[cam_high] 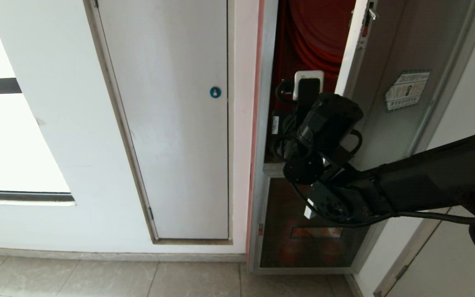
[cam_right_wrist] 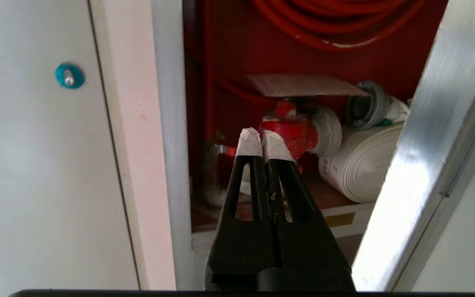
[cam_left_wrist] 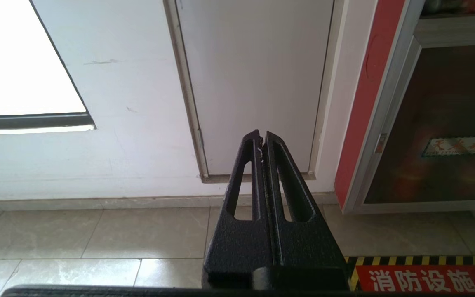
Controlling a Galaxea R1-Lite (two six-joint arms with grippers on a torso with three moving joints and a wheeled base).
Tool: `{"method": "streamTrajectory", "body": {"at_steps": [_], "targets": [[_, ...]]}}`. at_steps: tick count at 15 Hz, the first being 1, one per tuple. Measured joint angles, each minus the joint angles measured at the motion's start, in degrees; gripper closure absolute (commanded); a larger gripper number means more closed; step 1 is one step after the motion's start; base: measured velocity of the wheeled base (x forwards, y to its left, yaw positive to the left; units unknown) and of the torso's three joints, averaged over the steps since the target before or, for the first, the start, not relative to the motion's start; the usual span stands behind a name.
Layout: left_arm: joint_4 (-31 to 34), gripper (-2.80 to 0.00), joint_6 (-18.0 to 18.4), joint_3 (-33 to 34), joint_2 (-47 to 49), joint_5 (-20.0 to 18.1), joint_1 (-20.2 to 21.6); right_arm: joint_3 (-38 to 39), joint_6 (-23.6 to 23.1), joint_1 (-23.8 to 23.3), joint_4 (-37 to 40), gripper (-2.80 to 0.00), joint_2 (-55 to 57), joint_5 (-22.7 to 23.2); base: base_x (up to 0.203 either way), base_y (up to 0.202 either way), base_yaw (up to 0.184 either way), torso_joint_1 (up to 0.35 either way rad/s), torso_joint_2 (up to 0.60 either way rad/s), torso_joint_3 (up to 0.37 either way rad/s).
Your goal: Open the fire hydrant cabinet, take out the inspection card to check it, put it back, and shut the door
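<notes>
Inside the fire hydrant cabinet (cam_right_wrist: pixel 237 49), seen from the right wrist view, the inspection card (cam_right_wrist: pixel 303 84) lies flat on top of the red valve (cam_right_wrist: pixel 291 130), under the coiled red hose reel (cam_right_wrist: pixel 328 20) and beside the white rolled hose (cam_right_wrist: pixel 361 165). The door (cam_high: pixel 402 82) stands ajar, swung out to the right, its green-bordered sticker (cam_high: pixel 407 90) facing outward on the dark glass. The right hand (cam_right_wrist: pixel 262 138) sits in the gap between the cabinet frame and the door edge, its white-taped fingertips (cam_right_wrist: pixel 249 142) pressed together with nothing between them, pointing toward the valve and apart from the card. From the head view the right arm (cam_high: pixel 427 181) reaches in from the right side to the opening, its wrist covering the lower part of the gap. The left hand (cam_left_wrist: pixel 261 138) is parked low, its black fingers closed against each other and empty, aimed at the foot of the plain white door (cam_high: pixel 167 115) with the blue round lock (cam_high: pixel 215 92), above the tiled floor (cam_left_wrist: pixel 76 235). Below the open compartment is the shorter dark glass panel (cam_left_wrist: pixel 447 123).
</notes>
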Motion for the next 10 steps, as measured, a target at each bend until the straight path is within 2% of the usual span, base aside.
{"method": "streamTrajectory", "body": {"at_steps": [10], "targets": [[0.0,0.0,0.0,0.0,0.0,0.0,0.0,-8.0,-1.4,-1.4,0.2,0.0,5.2,0.8,0.0,0.0,0.0,0.0,0.0,0.0]]}}
